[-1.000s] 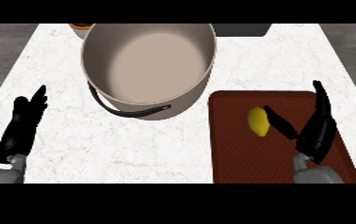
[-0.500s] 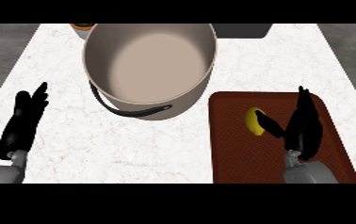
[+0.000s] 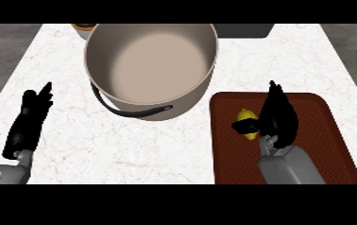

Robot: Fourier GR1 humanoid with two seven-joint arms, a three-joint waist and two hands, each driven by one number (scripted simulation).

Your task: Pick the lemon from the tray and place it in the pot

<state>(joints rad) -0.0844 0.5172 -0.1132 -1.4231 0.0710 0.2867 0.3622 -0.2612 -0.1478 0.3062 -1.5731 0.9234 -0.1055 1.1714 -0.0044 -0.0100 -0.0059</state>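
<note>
A yellow lemon (image 3: 245, 115) lies on the brown tray (image 3: 230, 165) at the counter's right front. My right hand (image 3: 280, 117) stands over the tray right beside the lemon, fingers straight and pointing away from me. Its thumb reaches left across the lemon's lower part and hides some of it. The big beige pot (image 3: 150, 65) with a black handle stands to the left of the tray, farther back, and holds nothing. My left hand (image 3: 28, 122) rests open at the left edge, fingers up.
An orange-rimmed object (image 3: 83, 26) peeks out behind the pot at the back left. A dark grey block (image 3: 244, 30) sits at the back edge. The white marble counter (image 3: 140, 153) spreads between my left hand and the tray.
My right hand has slid left over the tray, from the tray's right side up against the lemon, its thumb now covering part of it. The lemon has shifted a little to the left; pot and left hand have stayed put.
</note>
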